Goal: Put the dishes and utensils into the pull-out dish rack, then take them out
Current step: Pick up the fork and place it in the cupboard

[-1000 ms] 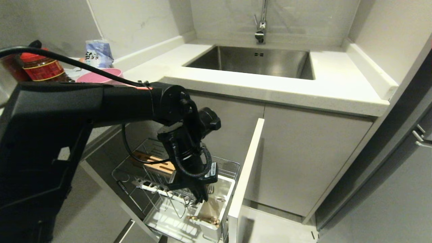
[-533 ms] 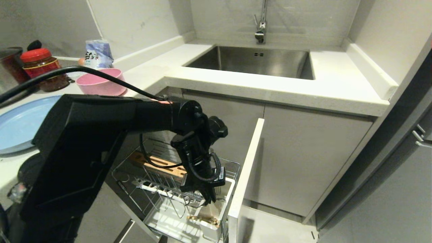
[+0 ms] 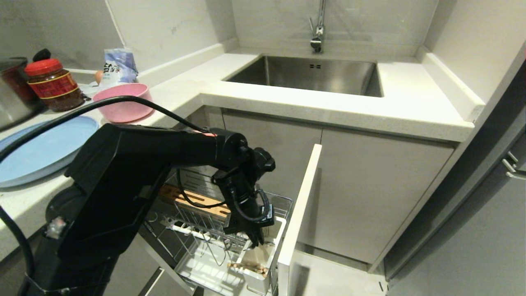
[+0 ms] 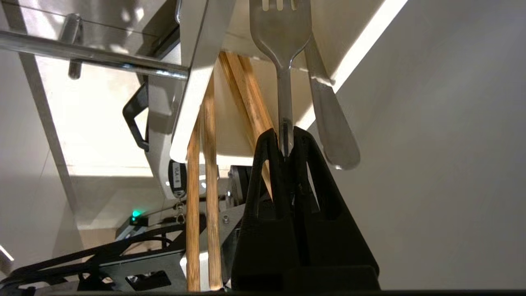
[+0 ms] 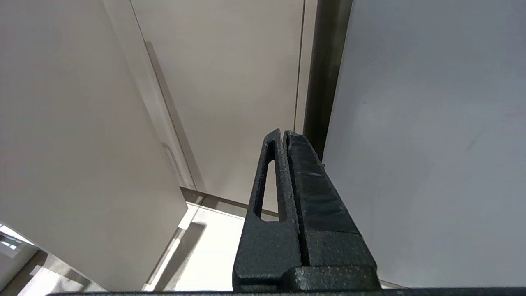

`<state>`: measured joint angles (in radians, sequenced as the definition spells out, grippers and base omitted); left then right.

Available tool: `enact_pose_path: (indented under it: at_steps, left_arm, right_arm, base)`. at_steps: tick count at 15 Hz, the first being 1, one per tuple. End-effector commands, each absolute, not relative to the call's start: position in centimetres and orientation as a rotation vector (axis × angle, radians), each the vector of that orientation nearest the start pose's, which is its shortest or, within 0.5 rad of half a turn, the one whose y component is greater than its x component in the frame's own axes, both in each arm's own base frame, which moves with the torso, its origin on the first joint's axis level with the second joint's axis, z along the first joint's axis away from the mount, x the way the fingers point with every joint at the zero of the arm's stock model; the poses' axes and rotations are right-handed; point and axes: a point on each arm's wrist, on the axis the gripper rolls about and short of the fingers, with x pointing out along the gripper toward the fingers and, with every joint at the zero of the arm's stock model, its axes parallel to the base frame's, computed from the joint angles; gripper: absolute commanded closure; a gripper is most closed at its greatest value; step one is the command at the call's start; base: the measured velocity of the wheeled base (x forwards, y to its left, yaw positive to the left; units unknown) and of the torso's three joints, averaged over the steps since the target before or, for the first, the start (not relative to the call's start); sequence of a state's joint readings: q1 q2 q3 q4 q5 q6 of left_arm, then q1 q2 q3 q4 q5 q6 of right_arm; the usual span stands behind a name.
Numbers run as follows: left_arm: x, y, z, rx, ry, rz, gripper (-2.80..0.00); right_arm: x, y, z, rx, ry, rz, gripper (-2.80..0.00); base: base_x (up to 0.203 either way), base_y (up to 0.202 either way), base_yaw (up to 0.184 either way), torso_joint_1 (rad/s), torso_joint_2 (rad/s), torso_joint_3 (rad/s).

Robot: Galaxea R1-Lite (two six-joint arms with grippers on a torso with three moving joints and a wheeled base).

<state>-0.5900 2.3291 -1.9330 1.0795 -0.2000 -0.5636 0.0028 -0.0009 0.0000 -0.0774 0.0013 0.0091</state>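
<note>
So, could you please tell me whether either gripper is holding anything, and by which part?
The left gripper pinches the fork by its slim handle, below the tines. The right gripper holds nothing.

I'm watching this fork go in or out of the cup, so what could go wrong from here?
1. The left tool pinches only the fork by its thin handle; it might twist or slip.
2. The chopsticks lean right beside the fork in the cup, so they could get nudged or dragged along.

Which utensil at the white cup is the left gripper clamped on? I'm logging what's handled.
The silver fork: the left gripper is shut on its thin neck. The wooden chopsticks stand alongside, ungripped.
</note>
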Motion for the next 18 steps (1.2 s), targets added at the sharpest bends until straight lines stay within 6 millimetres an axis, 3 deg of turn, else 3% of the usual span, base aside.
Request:
enact_pose_path:
  at_steps: [1,15,16,18]
  left_arm:
    - [33.80,-22.92,11.03,-0.148,1.617,-0.192,0.00]
    - [33.86,-22.97,10.63,-0.138,1.630,-0.199,0.00]
    - [33.87,-22.98,10.64,-0.139,1.628,-0.199,-2.80]
    - [33.85,-22.97,10.61,-0.139,1.631,-0.197,-2.80]
  right_arm:
    - [-2.11,0.00,7.62,0.009,-0.054,0.005,0.00]
    - [-2.11,0.00,7.62,0.009,-0.054,0.005,0.00]
    - [-2.11,0.00,7.62,0.009,-0.054,0.005,0.00]
    - [-2.11,0.00,7.62,0.009,-0.054,0.005,0.00]
  base:
    - [0.000,0.000,0.000,0.000,0.00,0.000]
    - [0.000,0.000,0.000,0.000,0.00,0.000]
    - [0.000,0.000,0.000,0.000,0.00,0.000]
    - [0.000,0.000,0.000,0.000,0.00,0.000]
